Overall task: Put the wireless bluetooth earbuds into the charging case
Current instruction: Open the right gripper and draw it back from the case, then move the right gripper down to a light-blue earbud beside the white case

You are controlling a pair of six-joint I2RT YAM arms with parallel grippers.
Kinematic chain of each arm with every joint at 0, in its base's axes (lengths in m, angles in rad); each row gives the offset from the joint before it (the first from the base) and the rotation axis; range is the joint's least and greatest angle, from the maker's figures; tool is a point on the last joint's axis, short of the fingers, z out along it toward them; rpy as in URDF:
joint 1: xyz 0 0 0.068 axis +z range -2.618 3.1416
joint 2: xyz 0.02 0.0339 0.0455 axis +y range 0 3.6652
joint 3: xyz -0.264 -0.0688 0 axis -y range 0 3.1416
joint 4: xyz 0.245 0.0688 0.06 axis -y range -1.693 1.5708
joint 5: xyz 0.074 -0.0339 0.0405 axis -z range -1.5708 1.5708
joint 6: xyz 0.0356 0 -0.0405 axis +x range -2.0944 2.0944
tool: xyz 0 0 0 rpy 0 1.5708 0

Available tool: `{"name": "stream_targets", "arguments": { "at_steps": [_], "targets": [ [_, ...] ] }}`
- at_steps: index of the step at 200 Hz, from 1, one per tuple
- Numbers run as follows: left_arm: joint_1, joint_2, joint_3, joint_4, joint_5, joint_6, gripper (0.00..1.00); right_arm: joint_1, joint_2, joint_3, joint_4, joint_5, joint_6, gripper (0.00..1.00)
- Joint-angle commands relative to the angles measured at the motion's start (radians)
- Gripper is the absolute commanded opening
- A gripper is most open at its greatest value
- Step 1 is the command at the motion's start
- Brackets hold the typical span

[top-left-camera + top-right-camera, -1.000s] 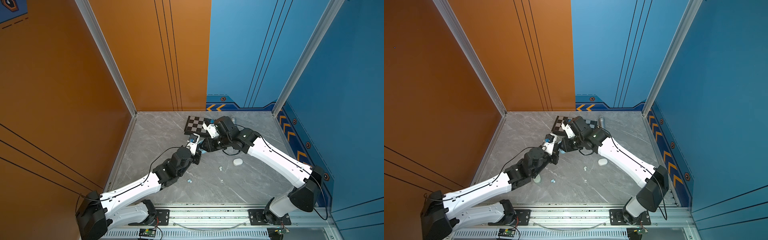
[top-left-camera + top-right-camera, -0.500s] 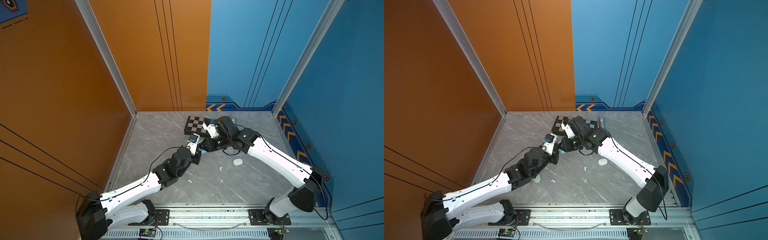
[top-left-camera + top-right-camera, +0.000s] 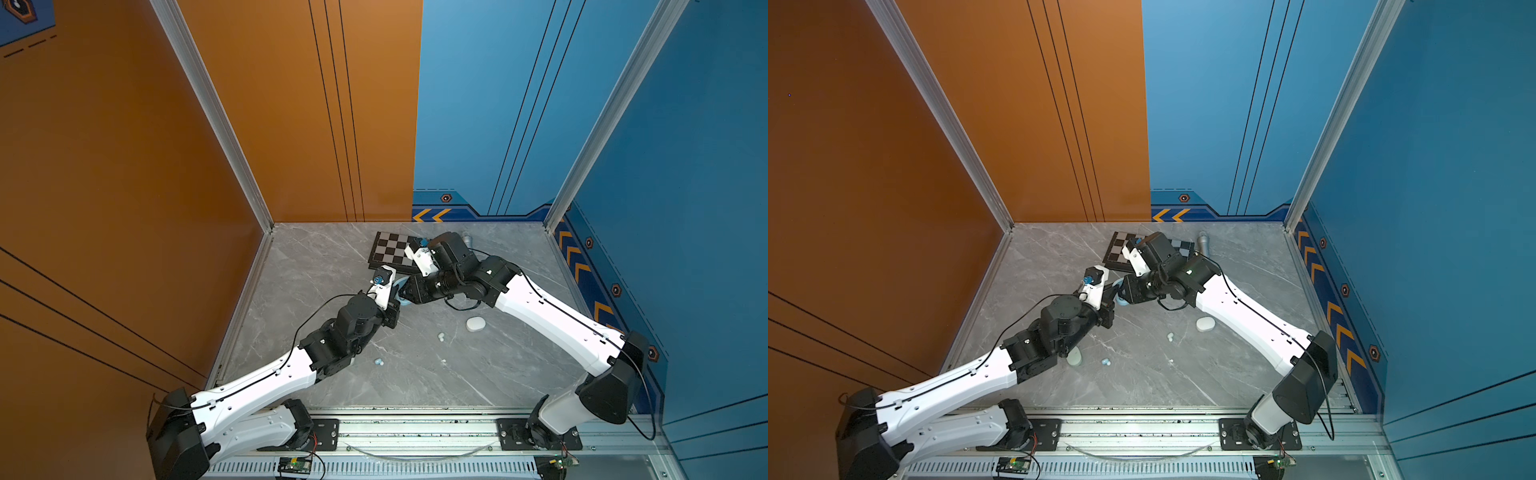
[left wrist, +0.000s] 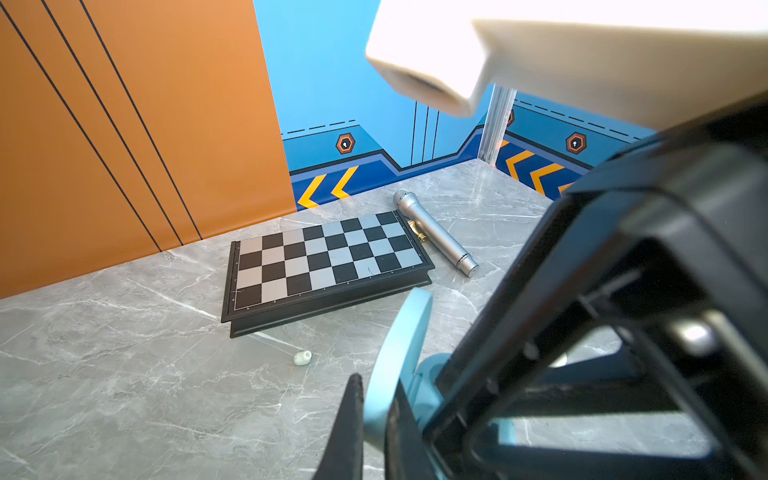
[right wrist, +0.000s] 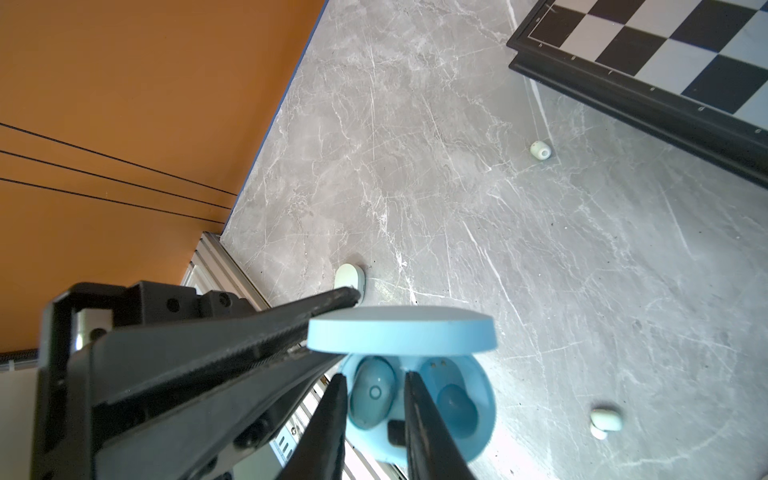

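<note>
One light blue earbud (image 5: 372, 392) sits in the charging case (image 5: 478, 419), second well (image 5: 453, 401) empty; the left tool (image 4: 376, 411) clamps the lid (image 5: 401, 330). The right tool (image 5: 374, 376), slightly parted, straddles the earbud; grip unclear.

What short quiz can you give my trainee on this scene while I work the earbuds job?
1. True or false: both wells of the open blue case hold earbuds.
2. Which gripper clamps the case's lid?
3. What lies beside the chessboard: A a microphone, B a spoon, C a cup?
Key: 1 false, one earbud is seated, the other well is empty; 2 the left gripper; 3 A.
</note>
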Motion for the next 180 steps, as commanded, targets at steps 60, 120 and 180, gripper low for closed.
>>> {"name": "stream_targets", "arguments": {
  "at_steps": [60, 120, 180],
  "targets": [
    [0.17, -0.194, -0.069, -0.224, 0.003, 0.015, 0.0, 0.006, -0.185, -0.199, 0.098, -0.085, -0.262, 0.34],
    [0.256, -0.514, -0.129, -0.443, 0.122, 0.192, 0.0, 0.021, -0.172, -0.489, 0.263, -0.245, -0.752, 0.33],
    [0.26, -0.781, -0.141, -0.624, 0.205, 0.263, 0.0, 0.075, 0.082, -0.431, 0.415, -0.331, -1.007, 0.35]
  ]
}}
